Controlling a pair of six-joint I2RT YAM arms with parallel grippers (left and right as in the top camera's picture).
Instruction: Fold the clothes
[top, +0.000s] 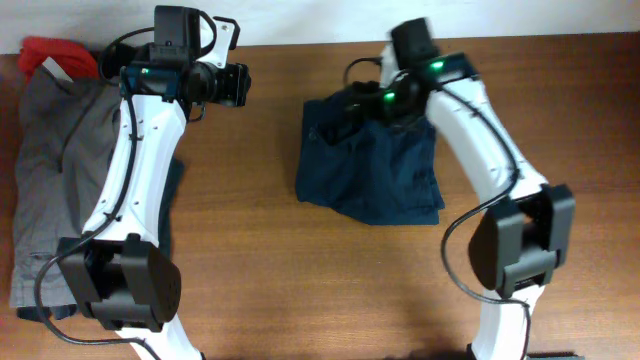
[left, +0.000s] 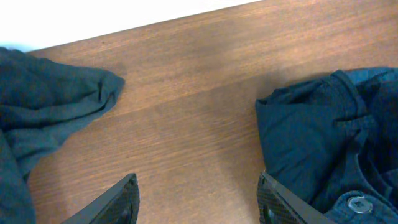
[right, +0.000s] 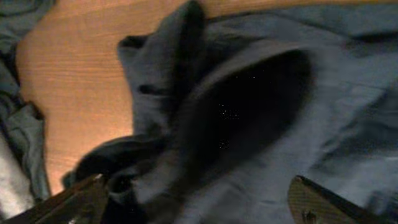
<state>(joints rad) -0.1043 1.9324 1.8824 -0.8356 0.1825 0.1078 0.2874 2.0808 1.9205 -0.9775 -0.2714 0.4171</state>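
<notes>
The navy shorts (top: 370, 165) lie crumpled in the middle of the counter (top: 300, 290). The right jaws stand wide apart just above the waist part, released. The left jaws, also apart, grasp nothing over bare wood beside the grey trousers (top: 50, 170). I judge that no fold is finished yet; the next move calls for smoothing the bundle.

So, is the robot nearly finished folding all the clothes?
No. The navy shorts lie centrally in a rough bunch, still to be folded. The right gripper hangs open over them; the left gripper is open above bare tabletop. The grey trousers and red piece sit heaped at the side, not yet folded.
</notes>
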